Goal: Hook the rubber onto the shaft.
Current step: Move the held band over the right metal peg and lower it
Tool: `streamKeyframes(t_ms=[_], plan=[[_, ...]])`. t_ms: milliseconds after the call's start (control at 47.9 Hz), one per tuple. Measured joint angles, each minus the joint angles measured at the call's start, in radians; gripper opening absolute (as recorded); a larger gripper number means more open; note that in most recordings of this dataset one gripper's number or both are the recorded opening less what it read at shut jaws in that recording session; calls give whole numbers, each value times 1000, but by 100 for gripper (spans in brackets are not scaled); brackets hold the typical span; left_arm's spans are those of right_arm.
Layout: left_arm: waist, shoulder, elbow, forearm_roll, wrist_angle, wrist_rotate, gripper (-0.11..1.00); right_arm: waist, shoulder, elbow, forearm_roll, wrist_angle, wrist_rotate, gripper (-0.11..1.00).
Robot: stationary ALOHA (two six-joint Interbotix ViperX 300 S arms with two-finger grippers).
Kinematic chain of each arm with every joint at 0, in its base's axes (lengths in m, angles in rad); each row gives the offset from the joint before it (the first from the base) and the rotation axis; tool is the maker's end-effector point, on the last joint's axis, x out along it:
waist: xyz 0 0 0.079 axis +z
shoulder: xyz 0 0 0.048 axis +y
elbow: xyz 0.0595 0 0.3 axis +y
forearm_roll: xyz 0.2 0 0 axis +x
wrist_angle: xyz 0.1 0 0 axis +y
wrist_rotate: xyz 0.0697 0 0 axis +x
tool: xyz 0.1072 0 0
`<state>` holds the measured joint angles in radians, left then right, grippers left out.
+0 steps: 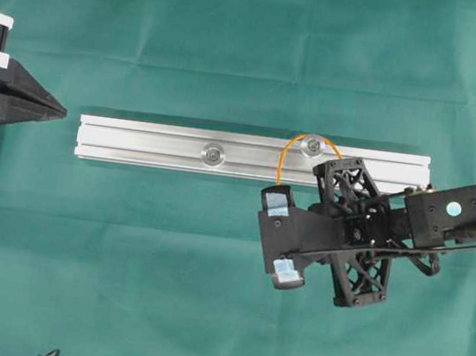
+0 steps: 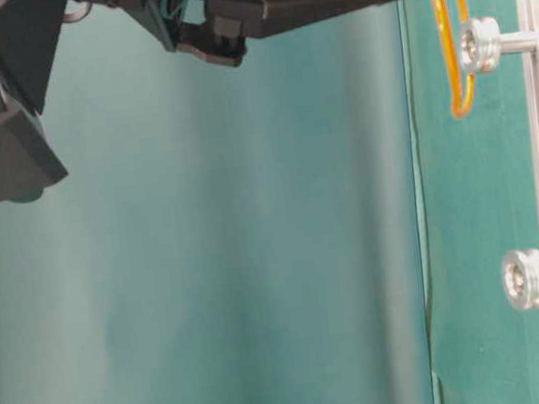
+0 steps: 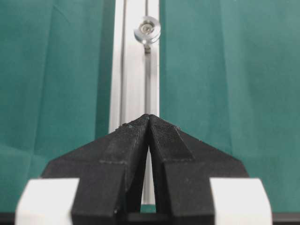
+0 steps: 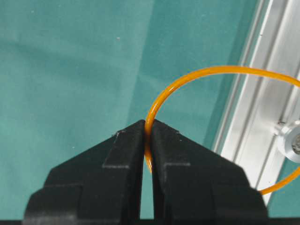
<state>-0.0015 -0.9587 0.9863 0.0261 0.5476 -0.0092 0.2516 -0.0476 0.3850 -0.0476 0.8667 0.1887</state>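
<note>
Overhead exterior view shows you the right end effector [image 1: 333, 165] pinching the rubber [image 1: 298, 146] at the near edge of the silver rail [image 1: 138, 142], with the orange loop arching up and over toward the right-hand shaft [image 1: 313, 144]. The right wrist view confirms the grip: the fingers [image 4: 117, 159] are pressed together on a single strand, and the loop opens away from them toward the rail, where the shaft's head sits at the frame's right edge.

What matters for your next move is whether the loop's far arc has cleared the shaft head. In the table-level view the rubber [image 2: 458, 66] hangs just beside the head [image 2: 480, 45], its bottom bend below it, but you cannot tell from here whether the band is around the stem or only in front of it.

The rail's long axis runs left to right across the table [image 1: 206, 296]; the second shaft [image 1: 213, 152] lies well apart to the left. Your left end effector [image 1: 60, 108] is pressed shut on nothing beyond the rail's left end, so the right arm is far nearer.
</note>
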Motion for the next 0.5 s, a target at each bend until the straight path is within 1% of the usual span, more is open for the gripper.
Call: streamKeyframes(t_ms=[355, 439, 501], plan=[[0, 0, 0, 0, 2, 0, 0, 8, 3, 0, 6, -2, 2, 6], [0, 0, 0, 0, 0, 0, 0, 8, 2, 2, 8, -11, 17, 6], [0, 0, 0, 0, 2, 0, 0, 6, 2, 2, 8, -21, 41, 6]])
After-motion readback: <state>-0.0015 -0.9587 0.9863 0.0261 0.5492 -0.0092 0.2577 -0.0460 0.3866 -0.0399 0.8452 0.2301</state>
